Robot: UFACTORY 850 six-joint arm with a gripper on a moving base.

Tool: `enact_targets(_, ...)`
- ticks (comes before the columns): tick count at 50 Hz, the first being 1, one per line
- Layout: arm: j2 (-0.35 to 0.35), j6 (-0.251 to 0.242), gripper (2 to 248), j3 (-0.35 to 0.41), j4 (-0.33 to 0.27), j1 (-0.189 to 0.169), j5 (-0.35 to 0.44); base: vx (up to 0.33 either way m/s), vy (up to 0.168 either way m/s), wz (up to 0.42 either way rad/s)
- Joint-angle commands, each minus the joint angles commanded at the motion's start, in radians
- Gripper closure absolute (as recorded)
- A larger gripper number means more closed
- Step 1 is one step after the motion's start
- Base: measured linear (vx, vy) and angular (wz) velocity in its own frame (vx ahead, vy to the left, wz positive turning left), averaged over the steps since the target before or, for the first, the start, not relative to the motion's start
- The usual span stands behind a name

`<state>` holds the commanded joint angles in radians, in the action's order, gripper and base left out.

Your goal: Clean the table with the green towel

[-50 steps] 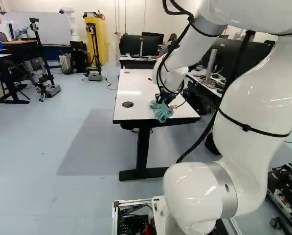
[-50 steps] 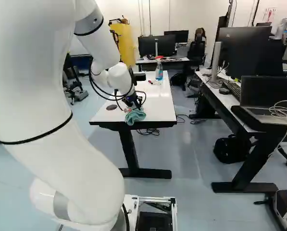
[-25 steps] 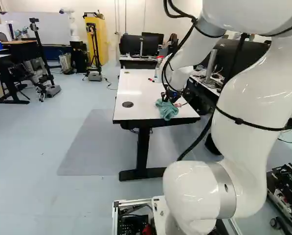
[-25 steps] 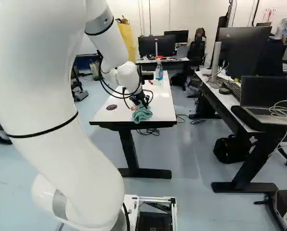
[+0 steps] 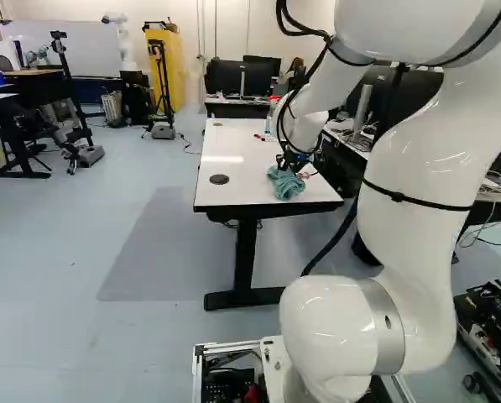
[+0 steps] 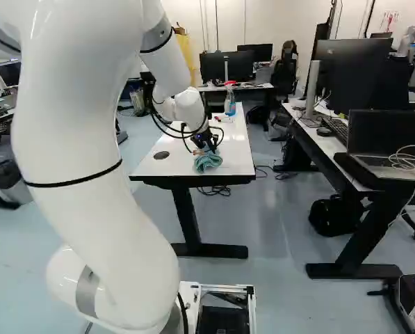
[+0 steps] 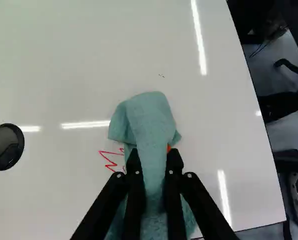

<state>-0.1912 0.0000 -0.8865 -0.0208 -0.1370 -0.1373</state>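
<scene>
Near the close edge of the white counter (image 5: 233,195), the black pincer (image 5: 289,163) is gripping the green towel (image 5: 285,184), which is bunching on the top beside some red scribbles (image 7: 109,160). The smooth surface is running on beyond the towel and across to the round cable cover (image 7: 6,146), while the side edge opposite that cover is lying nearer the cloth. Farther along, a spray bottle (image 6: 230,101) is standing on the counter, and a laptop (image 6: 386,139) is sitting on the separate desk at the right of the right base view.
</scene>
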Motion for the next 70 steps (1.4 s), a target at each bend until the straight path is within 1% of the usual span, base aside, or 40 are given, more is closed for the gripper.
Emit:
enact_targets(14, 0.091, 0.0, 203, 0.066, 0.0, -0.016, -0.013, 0.0, 0.0, 0.0)
enact_targets(22, 0.153, 0.0, 203, 0.11, 0.0, -0.03, -0.042, 0.0, 0.0, 0.0)
enact_targets(29, 0.213, 0.0, 203, 0.151, 0.0, -0.032, -0.079, 0.0, 0.0, 0.0)
enact_targets(38, 0.288, 0.0, 203, 0.2, 0.0, -0.019, -0.137, 0.0, 0.0, 0.0)
enact_targets(48, 0.353, 0.0, 203, 0.233, 0.0, 0.014, -0.205, 0.0, 0.0, 0.0)
enact_targets(66, 0.422, 0.0, 203, 0.243, 0.0, 0.014, -0.257, 0.0, 0.0, 0.0)
enact_targets(70, 0.431, 0.0, 203, 0.244, 0.0, 0.014, -0.259, 0.0, 0.0, 0.0)
